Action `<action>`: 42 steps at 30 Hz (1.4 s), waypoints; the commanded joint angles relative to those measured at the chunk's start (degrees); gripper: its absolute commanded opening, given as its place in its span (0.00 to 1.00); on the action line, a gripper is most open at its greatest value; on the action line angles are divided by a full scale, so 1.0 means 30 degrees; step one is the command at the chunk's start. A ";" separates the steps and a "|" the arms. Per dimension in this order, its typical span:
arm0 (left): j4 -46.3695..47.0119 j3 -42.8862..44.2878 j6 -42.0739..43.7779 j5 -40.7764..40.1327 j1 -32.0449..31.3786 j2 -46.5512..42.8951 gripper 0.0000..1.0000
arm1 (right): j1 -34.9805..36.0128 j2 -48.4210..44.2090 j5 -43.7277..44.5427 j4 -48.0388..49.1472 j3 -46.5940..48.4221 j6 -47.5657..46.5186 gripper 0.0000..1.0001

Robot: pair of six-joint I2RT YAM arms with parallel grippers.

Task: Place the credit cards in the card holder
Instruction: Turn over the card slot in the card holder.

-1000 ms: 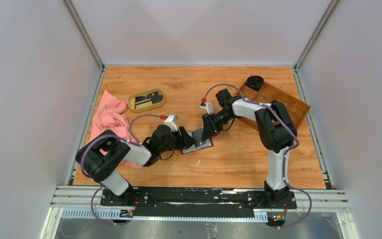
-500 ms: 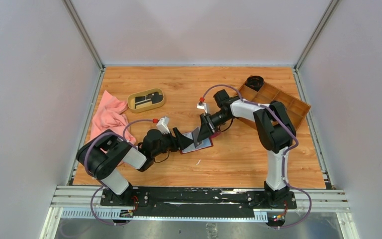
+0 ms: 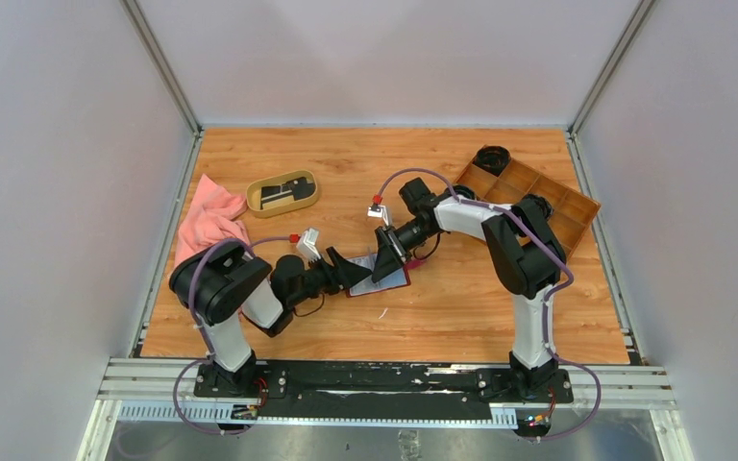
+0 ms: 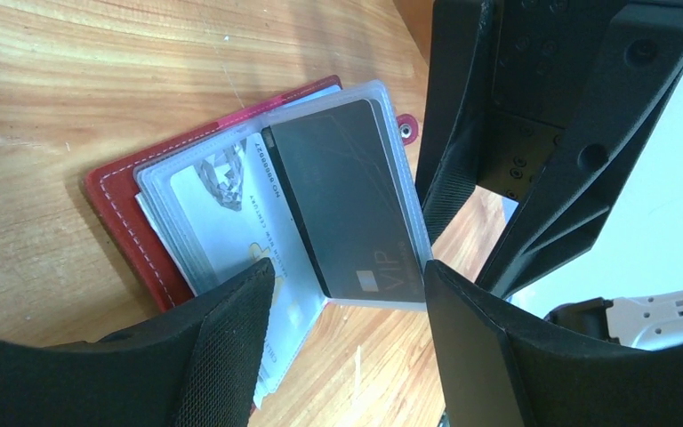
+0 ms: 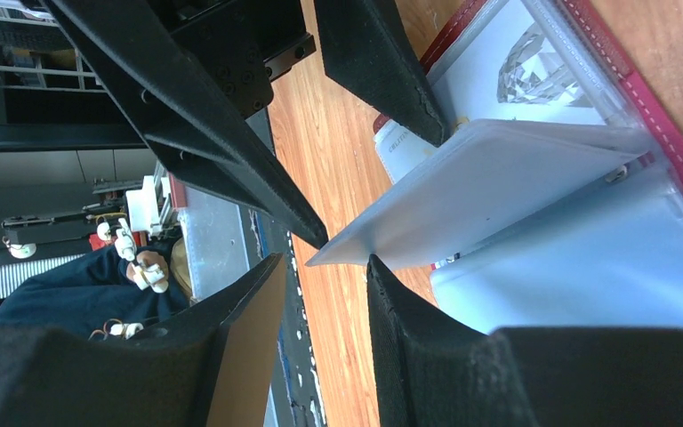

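This is a robotics lab with a test cell: a wooden table [image 3: 461,317] closed by plain grey walls [image 3: 58,144] on the left, right and far sides. An aluminium rail [image 3: 384,379] at the near edge carries a cabled left arm [image 3: 226,288] and right arm [image 3: 528,250]. A person [image 5: 53,294] sits beyond.

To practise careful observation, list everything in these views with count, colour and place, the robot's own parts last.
table: one, wood, under everything
card holder: one, dark red, open at its middle
black card: one, black, sleeved in the holder
pale card: at least one, white, sleeved beside it
oval dish: one, tan, far left, black cards inside, number unclear
cloth: one, pink, left edge
compartment tray: one, brown, far right
round object: one, black, tray's far corner
left gripper: one, black, open over the holder
right gripper: one, black, open around a clear leaf's corner
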 commanded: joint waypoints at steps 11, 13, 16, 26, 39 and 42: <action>0.3832 -0.1271 -0.1061 0.0765 0.1153 0.1337 0.74 | 0.0431 0.0324 -0.0180 -0.0095 0.0580 -0.0105 0.43; 0.3620 -0.1331 -0.0982 0.0765 0.1226 0.1154 0.75 | 0.0425 0.0339 -0.0052 -0.0095 0.0552 -0.0139 0.43; 0.3409 -0.1308 -0.0985 0.0698 0.1256 0.1222 0.73 | 0.0399 0.0315 0.0228 -0.0092 0.0551 -0.0180 0.43; 0.1325 -0.1862 0.0107 0.0082 0.1710 -0.0142 0.66 | -0.0715 -0.1033 0.1074 -0.0306 0.0275 -0.1249 0.43; -1.2292 -0.0239 0.3730 -0.1428 0.1695 -0.9714 0.72 | -0.0915 -0.1102 0.5217 -0.1253 0.0499 -0.2343 0.43; -1.2261 0.0569 0.3566 -0.0807 0.1401 -0.8791 0.71 | -0.0937 -0.0953 0.5698 -0.1376 0.0536 -0.2413 0.42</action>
